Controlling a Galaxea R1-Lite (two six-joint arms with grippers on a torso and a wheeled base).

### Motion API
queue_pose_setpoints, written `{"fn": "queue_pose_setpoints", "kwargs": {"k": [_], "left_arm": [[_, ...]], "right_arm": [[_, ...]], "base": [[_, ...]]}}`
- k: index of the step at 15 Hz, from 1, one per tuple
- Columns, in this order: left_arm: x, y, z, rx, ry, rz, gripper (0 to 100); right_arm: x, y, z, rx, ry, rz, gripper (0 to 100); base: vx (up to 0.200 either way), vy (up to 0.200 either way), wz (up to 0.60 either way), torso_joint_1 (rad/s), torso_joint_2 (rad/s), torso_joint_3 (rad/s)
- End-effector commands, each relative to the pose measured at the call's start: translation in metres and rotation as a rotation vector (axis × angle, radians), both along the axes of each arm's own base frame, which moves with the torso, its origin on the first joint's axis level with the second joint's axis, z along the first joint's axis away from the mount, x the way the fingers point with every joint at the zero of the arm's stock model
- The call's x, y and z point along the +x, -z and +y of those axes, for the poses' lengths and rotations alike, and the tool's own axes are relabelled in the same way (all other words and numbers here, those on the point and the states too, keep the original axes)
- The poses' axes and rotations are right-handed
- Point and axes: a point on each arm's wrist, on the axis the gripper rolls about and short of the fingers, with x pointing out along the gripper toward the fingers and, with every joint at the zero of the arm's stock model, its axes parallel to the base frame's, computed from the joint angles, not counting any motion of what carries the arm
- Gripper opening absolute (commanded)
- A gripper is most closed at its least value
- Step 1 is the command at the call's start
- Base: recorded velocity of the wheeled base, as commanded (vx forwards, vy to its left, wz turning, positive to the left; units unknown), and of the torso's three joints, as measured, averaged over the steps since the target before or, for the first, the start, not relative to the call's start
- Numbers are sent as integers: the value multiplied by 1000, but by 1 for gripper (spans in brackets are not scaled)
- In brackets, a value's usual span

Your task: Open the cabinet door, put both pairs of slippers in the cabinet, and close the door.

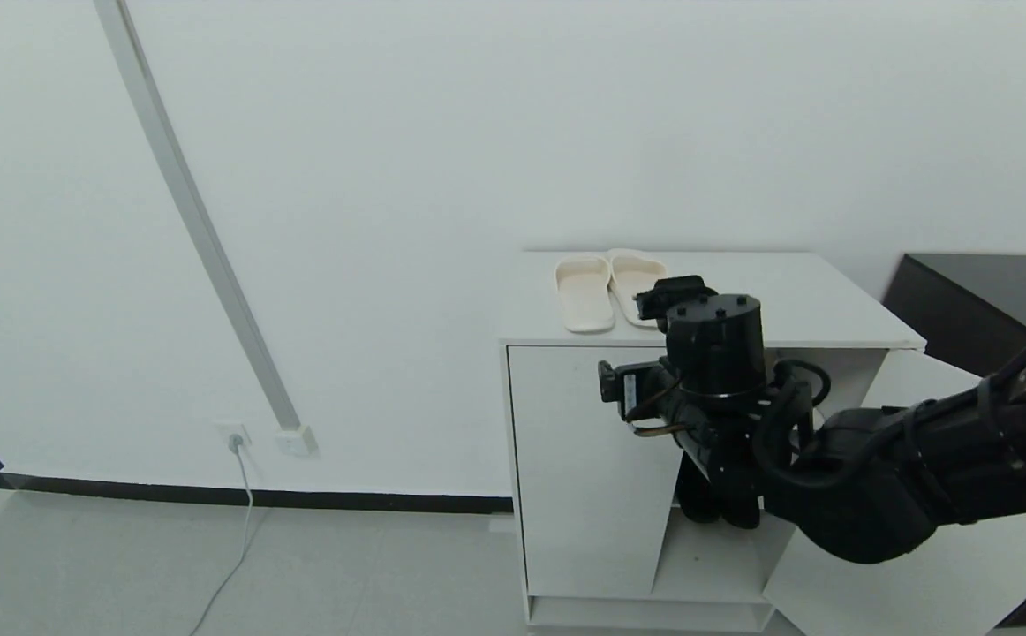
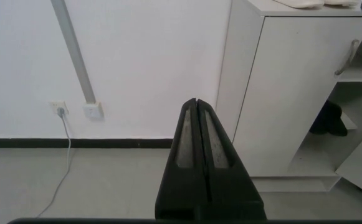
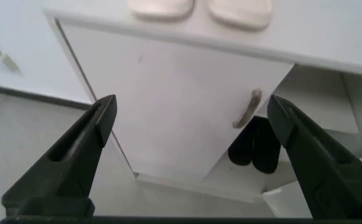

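Our right claw (image 3: 191,106), released, hangs before the open cabinet (image 1: 597,459). The cream slippers (image 1: 585,296) lie above on its top, lengthwise toward the wall. Our clenched left claw (image 2: 196,107) sits farther off; the black slippers (image 1: 714,495) stand inside.

Plain white wall (image 1: 407,132) with a grey cable duct (image 1: 195,221) running up it at a slant. Socket (image 1: 233,435) beside the duct's foot, white cable (image 1: 235,548) plugged in and trailing onto the light grey floor (image 1: 80,565). Black skirting (image 1: 257,497) along the wall base. Dark furniture unit (image 1: 981,300) at far right.
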Motion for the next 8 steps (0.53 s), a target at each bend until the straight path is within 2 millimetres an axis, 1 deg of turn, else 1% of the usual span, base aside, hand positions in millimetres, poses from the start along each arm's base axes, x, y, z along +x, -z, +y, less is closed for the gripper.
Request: {"fn": "queue_pose_setpoints", "kwargs": {"k": [1, 3, 7, 8], "left_arm": [[0, 0, 0, 0, 0, 0, 0], [0, 0, 0, -2, 1, -2, 0], [0, 0, 0, 0, 3, 0, 0], [0, 0, 0, 0, 3, 0, 0]], "right_arm": [[7, -28, 0, 54, 20, -47, 100], [12, -28, -1, 56, 31, -51, 100], [16, -21, -1, 48, 39, -38, 100], [18, -17, 1, 56, 42, -28, 100]], "base": [[0, 0, 0, 0, 0, 0], [0, 0, 0, 0, 0, 0], [200, 0, 0, 0, 1, 2], [200, 0, 0, 12, 12, 2]]}}
